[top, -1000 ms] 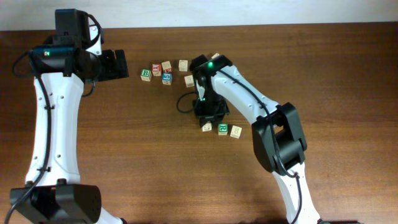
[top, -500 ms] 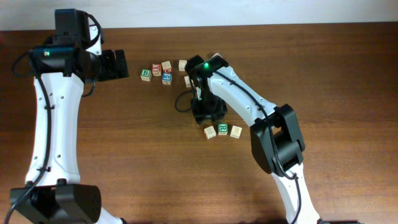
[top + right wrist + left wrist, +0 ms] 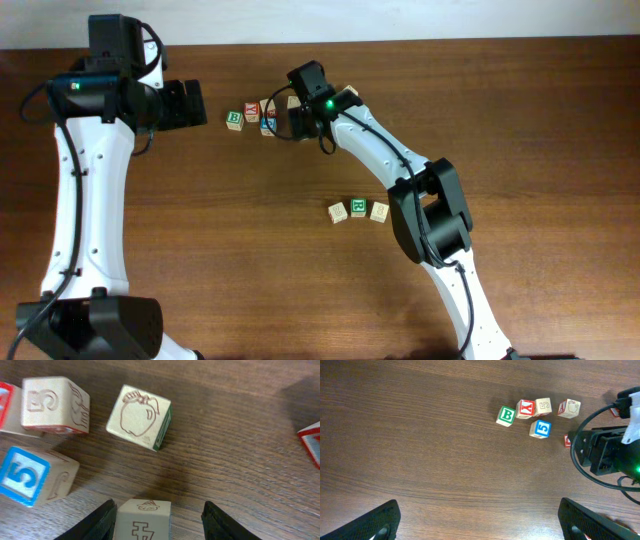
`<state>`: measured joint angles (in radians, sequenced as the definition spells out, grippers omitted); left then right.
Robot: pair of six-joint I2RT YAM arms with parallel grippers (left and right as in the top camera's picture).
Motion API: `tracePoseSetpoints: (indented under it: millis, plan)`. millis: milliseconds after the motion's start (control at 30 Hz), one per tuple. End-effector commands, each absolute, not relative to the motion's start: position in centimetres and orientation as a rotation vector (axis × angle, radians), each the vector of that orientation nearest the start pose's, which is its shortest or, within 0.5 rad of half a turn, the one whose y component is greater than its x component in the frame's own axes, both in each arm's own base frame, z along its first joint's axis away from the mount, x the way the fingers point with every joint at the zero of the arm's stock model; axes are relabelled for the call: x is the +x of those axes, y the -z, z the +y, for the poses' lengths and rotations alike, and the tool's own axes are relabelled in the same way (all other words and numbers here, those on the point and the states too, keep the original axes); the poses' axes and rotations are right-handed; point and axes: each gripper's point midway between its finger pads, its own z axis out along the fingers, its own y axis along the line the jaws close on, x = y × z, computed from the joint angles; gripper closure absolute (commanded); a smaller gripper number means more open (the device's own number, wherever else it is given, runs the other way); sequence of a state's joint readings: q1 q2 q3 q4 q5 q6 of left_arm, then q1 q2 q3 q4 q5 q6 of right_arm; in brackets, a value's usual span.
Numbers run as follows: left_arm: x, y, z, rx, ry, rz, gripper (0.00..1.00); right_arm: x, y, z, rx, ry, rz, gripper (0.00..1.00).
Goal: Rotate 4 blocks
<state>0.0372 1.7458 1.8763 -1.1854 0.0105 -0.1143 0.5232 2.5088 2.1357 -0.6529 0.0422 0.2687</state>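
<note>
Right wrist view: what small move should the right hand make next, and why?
Probably lower the right hand and close it on the pale wooden cube with a line drawing, which sits between its open fingers. The apple-face wooden cube and the blue 5 cube lie clear of the fingers, so nothing looks in the way.

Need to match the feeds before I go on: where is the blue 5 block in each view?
Overhead: blue 5 block, upper centre, lowest of its cluster.
Left wrist: blue 5 block, upper right, below the row.
Right wrist: blue 5 block, lower left edge.
Shared landmark: pale block next to it.
</note>
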Motion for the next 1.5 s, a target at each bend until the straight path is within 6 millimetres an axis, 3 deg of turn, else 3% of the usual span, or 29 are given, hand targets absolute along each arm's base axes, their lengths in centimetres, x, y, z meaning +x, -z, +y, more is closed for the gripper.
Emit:
tracePoseSetpoints:
  millis: [0,100,167,333,500,633,700,767,867,933,1000,1133,1200,1233,1267,1300,1367,1467]
  plan:
    - [42.4,-25.9,1.7,-0.213,0.034,2.594,0.01,53.5,-2.0,29.7,-0.314,-0.205,2.593,0.48]
    - [42.4,-25.9,1.7,-0.213,0.034,2.594,0.01,52.8,-1.6,29.6,-0.325,-0.211,2.628,0.64]
    - [42.4,-25.9,1.7,-0.213,0.034,2.594,0.01,51.6,-1.2,29.9,-0.347,-0.254,2.678,0.68]
    - [42.4,-25.9,1.7,-0.213,0.034,2.594,0.01,45.9,-2.1,31.7,-0.433,-0.5,2.863,0.7]
    - [42.4,-25.9,1.7,-0.213,0.034,2.594,0.01,40.8,-4.0,31.4,-0.423,-0.542,3.04,0.71]
    - [42.4,-25.9,1.7,-0.213,0.034,2.594,0.01,35.5,-4.5,30.1,-0.407,-0.552,3.272,0.75]
    - [42.4,-25.9,1.7,-0.213,0.034,2.594,0.01,33.7,-4.6,29.3,-0.399,-0.506,3.354,0.75]
    - [42.4,-25.9,1.7,-0.213,0.034,2.594,0.01,33.2,-4.5,29.5,-0.42,-0.487,3.362,0.75]
    - [42.4,-25.9,1.7,-0.213,0.034,2.594,0.01,32.9,-3.9,28.8,-0.416,-0.28,3.359,0.74]
    - [42.4,-25.9,1.7,-0.213,0.034,2.594,0.01,33.0,-3.8,28.7,-0.419,-0.231,3.35,0.73]
    - [42.4,-25.9,1.7,-0.213,0.034,2.594,0.01,33.1,-3.7,28.4,-0.424,-0.197,3.341,0.58]
    - [42.4,-25.9,1.7,-0.213,0.034,2.594,0.01,33.8,-3.8,28.2,-0.428,-0.159,3.31,0.51]
    - [42.4,-25.9,1.7,-0.213,0.034,2.594,0.01,35.1,-5.8,28.8,-0.435,-0.209,3.242,0.52]
    - [42.4,-25.9,1.7,-0.213,0.034,2.594,0.01,36.3,-8.0,28.9,-0.431,-0.229,3.173,0.52]
    - [42.4,-25.9,1.7,-0.213,0.034,2.594,0.01,37.9,-12.1,29.0,-0.415,-0.256,3.063,0.52]
    - [42.4,-25.9,1.7,-0.213,0.034,2.594,0.01,38.5,-14.6,28.7,-0.401,-0.27,3.004,0.52]
    - [42.4,-25.9,1.7,-0.213,0.034,2.594,0.01,38.8,-21.9,26.7,-0.344,-0.31,2.873,0.56]
    - [42.4,-25.9,1.7,-0.213,0.034,2.594,0.01,37.8,-25.9,22.8,-0.246,-0.314,2.85,0.62]
